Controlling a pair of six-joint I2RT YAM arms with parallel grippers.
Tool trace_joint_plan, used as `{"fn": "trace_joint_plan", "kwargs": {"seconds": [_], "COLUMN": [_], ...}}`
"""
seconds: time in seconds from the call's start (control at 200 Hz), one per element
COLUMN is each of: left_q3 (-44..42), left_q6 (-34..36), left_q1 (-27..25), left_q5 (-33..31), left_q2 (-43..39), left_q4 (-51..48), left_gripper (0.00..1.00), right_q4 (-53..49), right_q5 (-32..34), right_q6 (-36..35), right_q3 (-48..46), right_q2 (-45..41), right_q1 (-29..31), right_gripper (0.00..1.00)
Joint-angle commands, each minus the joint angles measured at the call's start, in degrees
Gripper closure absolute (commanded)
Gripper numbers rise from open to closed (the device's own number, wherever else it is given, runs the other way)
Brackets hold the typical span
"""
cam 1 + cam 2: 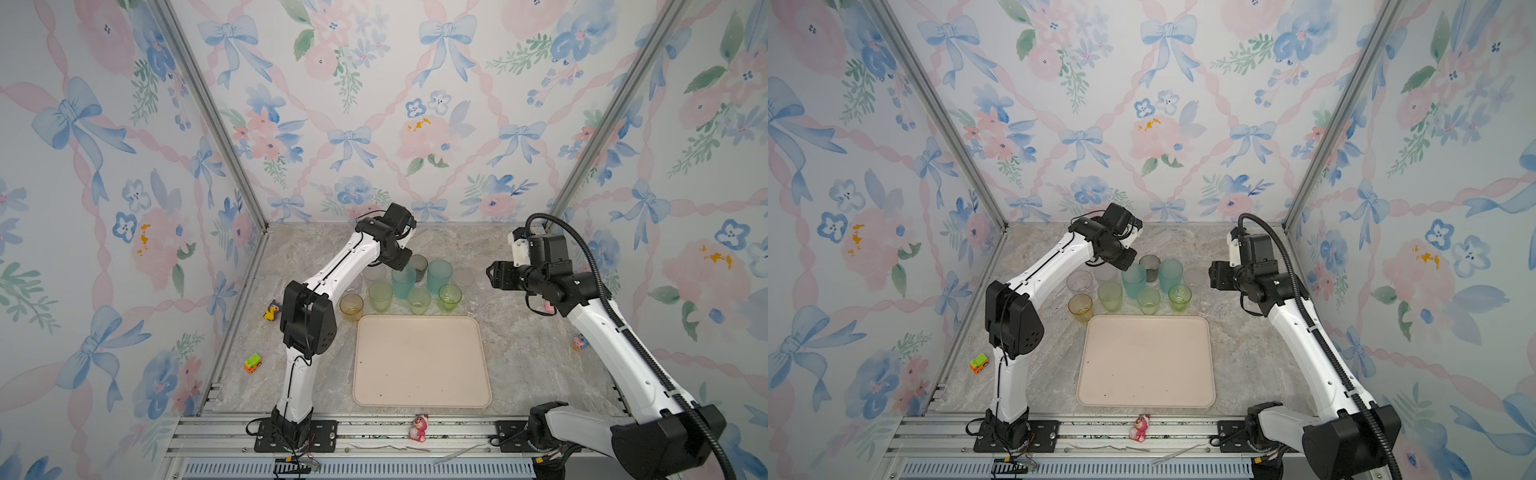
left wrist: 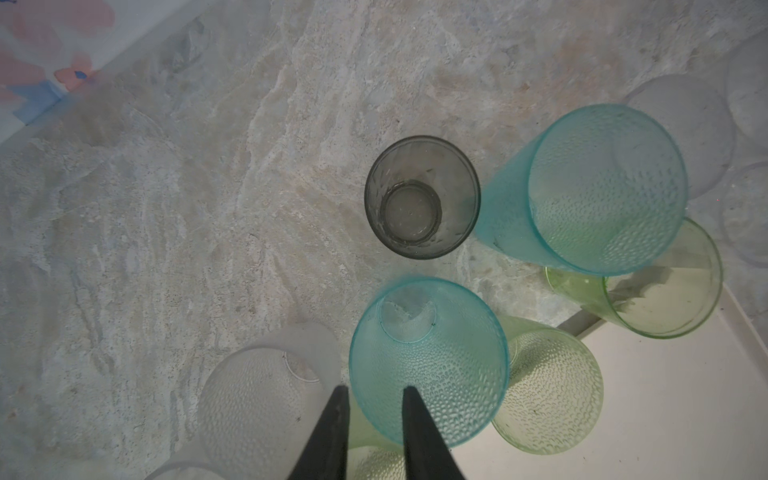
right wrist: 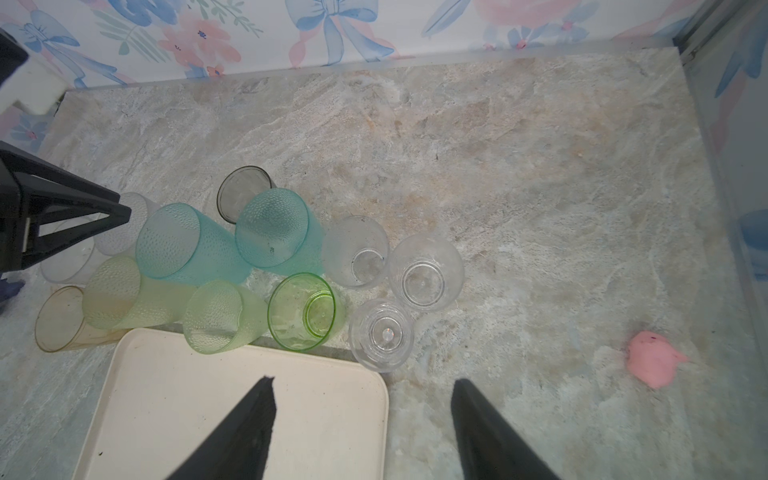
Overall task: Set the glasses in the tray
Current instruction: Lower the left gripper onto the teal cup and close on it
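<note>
**A:** What's going on here? The marble worktop (image 1: pixel 519 365) is carrying a big beige tray (image 1: pixel 419 361) that's lying flat near the front, right?

**B:** Yep. The glasses (image 1: pixel 380 296) are all standing bunched up on the worktop just behind the tray's far edge, not in it.

**A:** And the arms?

**B:** The right fingers (image 3: pixel 253 415) are hanging spread wide over the tray's corner, gripping nothing. The left fingers (image 2: pixel 415 415) are hovering slightly parted at the rim of a teal glass (image 2: pixel 428 361), one finger over its mouth, one outside, not squeezing it. Can't tell if they're touching.
</note>
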Motion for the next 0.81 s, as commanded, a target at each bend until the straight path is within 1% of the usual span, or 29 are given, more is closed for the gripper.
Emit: {"fn": "trace_joint_plan", "kwargs": {"seconds": [0.0, 0.35, 0.8], "left_q3": [2.9, 3.93, 4.9], "left_q6": [0.58, 1.1, 1.68], "left_q1": [-0.03, 0.09, 0.75], "left_q5": [0.34, -0.71, -1.29], "left_q2": [1.89, 4.51, 7.19], "left_q4": [-2.84, -4.73, -4.75], "left_gripper": [0.74, 0.74, 0.75], "right_q4": [-1.05, -0.97, -0.61], "right_q5": [0.21, 0.52, 0.39], "right_q6": [-0.51, -0.77, -0.98], "right_q3": [1.05, 0.34, -0.27], "right_q2": [-1.18, -1.33, -0.67], "right_q1": [0.54, 0.54, 0.54], "right_gripper": [0.3, 0.3, 0.3]}}
